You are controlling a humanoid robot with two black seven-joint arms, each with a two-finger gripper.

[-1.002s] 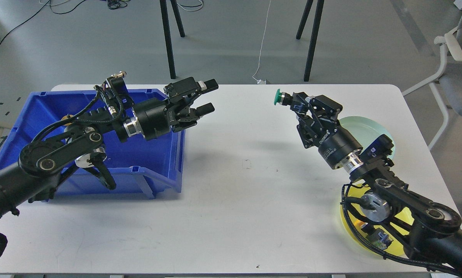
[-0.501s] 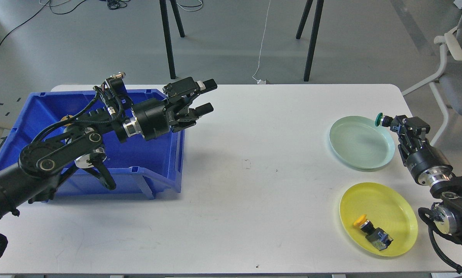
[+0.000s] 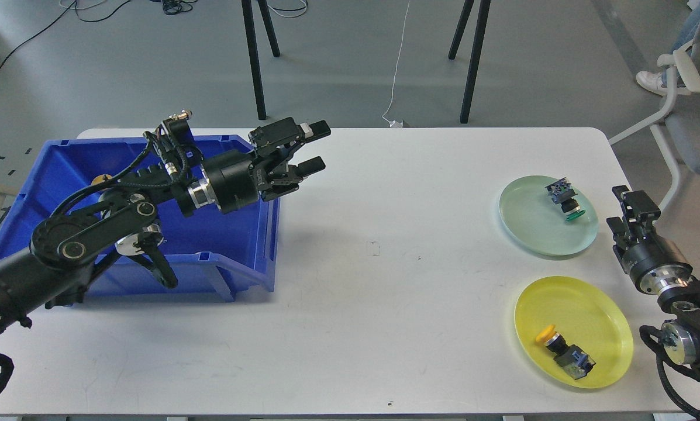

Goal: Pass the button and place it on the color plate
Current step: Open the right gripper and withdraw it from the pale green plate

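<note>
A green-capped button [image 3: 565, 202] lies on its side on the pale green plate [image 3: 531, 225] at the right of the white table. My right gripper [image 3: 631, 208] is open and empty just to the right of that plate, apart from the button. A yellow-capped button [image 3: 560, 349] lies on the yellow plate [image 3: 604, 318] nearer the front. My left gripper [image 3: 315, 147] is open and empty, held above the table just past the right rim of the blue bin [image 3: 233, 266].
A yellowish item [image 3: 98, 179] shows inside the blue bin behind my left arm. A chair [image 3: 686, 111] stands off the table's right side. Black stand legs [image 3: 255, 58] rise behind the table's far edge.
My right gripper carried the green button from mid-table to the pale green plate, let it go there, and drew back to the right. My left arm has barely moved.
</note>
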